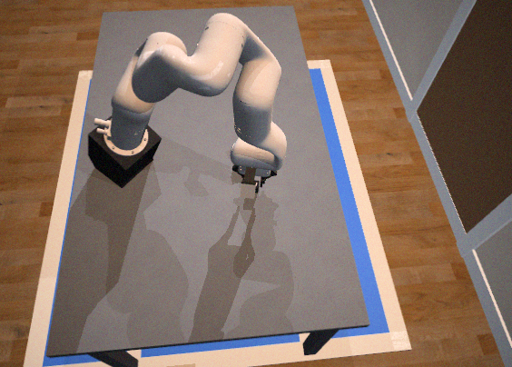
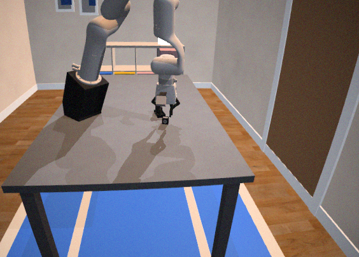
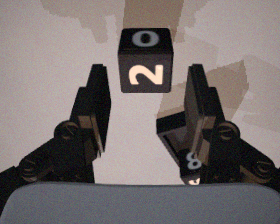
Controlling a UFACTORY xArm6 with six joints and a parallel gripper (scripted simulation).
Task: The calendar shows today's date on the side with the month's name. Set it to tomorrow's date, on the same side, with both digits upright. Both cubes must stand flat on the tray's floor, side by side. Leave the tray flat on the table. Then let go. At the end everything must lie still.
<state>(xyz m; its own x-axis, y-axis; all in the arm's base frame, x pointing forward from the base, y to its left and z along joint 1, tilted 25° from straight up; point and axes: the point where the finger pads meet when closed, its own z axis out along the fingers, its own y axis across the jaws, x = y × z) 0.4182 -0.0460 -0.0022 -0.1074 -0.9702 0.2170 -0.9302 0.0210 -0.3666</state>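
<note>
Two black calendar cubes stand on the grey table, one with a white 2 on the face toward the wrist camera and a 0 on the face beyond it. In the exterior view that cube is a small dark block right under the fingers. My gripper points straight down and hovers just above the cube, its fingers half apart with nothing between them. The gripper also shows in the exterior view and in the top view, where the arm hides most of the cube. No tray or month block is in any view.
The arm's black base block stands at the table's far left, also seen in the exterior view. The table's right edge is some way from the gripper. A low shelf stands against the back wall.
</note>
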